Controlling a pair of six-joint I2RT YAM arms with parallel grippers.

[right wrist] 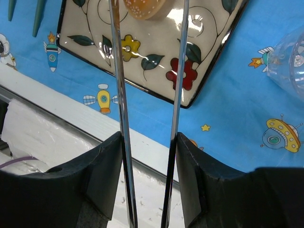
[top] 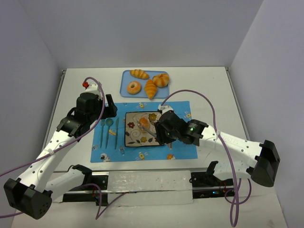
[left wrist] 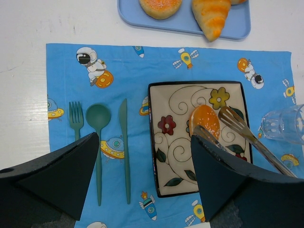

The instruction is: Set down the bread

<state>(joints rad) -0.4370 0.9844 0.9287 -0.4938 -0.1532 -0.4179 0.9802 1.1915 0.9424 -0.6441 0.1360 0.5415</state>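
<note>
The bread (top: 144, 123), a small golden-orange bun, lies on the flowered square plate (top: 135, 138) on the blue placemat. It also shows in the left wrist view (left wrist: 204, 119) and at the top of the right wrist view (right wrist: 145, 7). My right gripper (right wrist: 148, 142) is half open, holding metal tongs (right wrist: 118, 95), whose two arms reach over the plate (right wrist: 156, 71) and straddle the bread. I cannot tell whether the tips touch it. In the top view the right gripper (top: 164, 129) sits at the plate's right edge. My left gripper (left wrist: 145, 156) is open and empty, above the cutlery and the plate (left wrist: 175, 161).
A blue tray (top: 124, 83) at the back holds a donut (top: 134, 87), two croissants and a scored round bun (top: 161, 80). A green fork, spoon (left wrist: 98, 116) and knife lie left of the plate. A clear glass (left wrist: 285, 124) stands right of it.
</note>
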